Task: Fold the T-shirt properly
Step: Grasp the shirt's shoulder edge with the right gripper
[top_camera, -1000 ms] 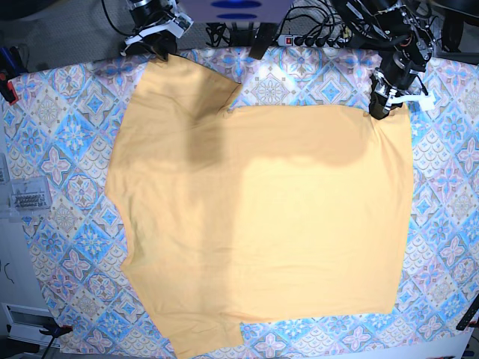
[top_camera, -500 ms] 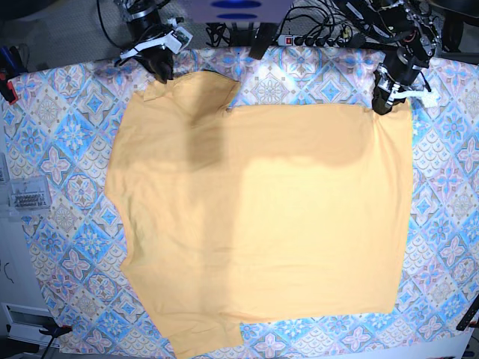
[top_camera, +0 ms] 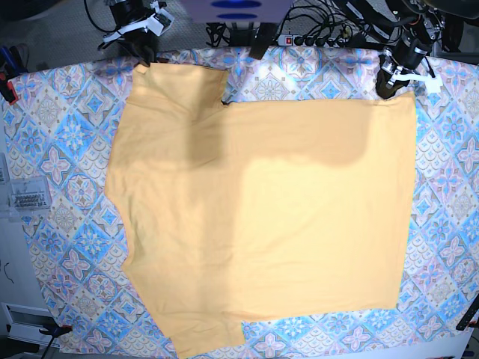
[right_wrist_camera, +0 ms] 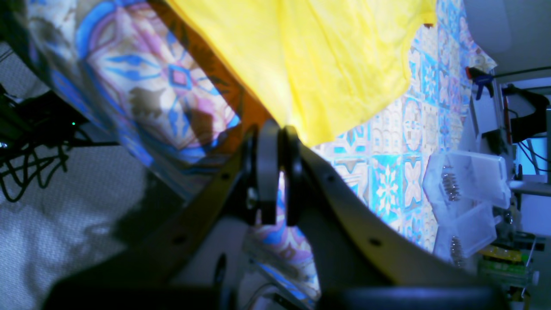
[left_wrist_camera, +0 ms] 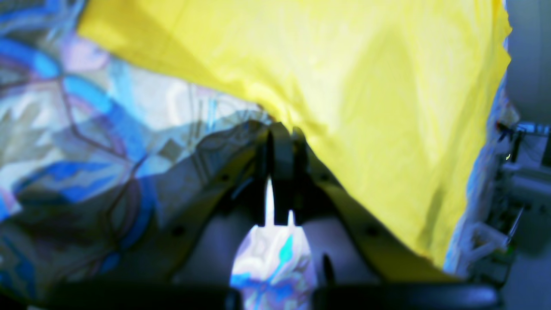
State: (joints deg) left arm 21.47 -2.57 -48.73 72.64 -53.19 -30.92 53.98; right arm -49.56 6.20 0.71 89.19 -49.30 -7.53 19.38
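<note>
The yellow-orange T-shirt (top_camera: pixel 262 209) lies spread flat on the patterned tablecloth (top_camera: pixel 67 134). In the base view my right gripper (top_camera: pixel 144 58) stands at the far left and is shut on the sleeve's far corner. My left gripper (top_camera: pixel 388 88) is shut on the shirt's far right corner. In the left wrist view the gripper (left_wrist_camera: pixel 280 129) has its jaws together at the cloth's edge (left_wrist_camera: pixel 366 86). The right wrist view shows the gripper (right_wrist_camera: pixel 275 129) shut the same way where the yellow cloth (right_wrist_camera: pixel 323 51) comes to a point.
A clear plastic box (top_camera: pixel 26 198) sits at the table's left edge and also shows as the box (right_wrist_camera: pixel 469 193) in the right wrist view. Cables and a power strip (top_camera: pixel 314 37) run behind the far edge. A red clamp (top_camera: pixel 9 90) grips the left edge.
My right gripper has shut on the sleeve corner and drawn it back and left. The left gripper has pulled its corner toward the far edge, so the shirt's far edge lies straighter.
</note>
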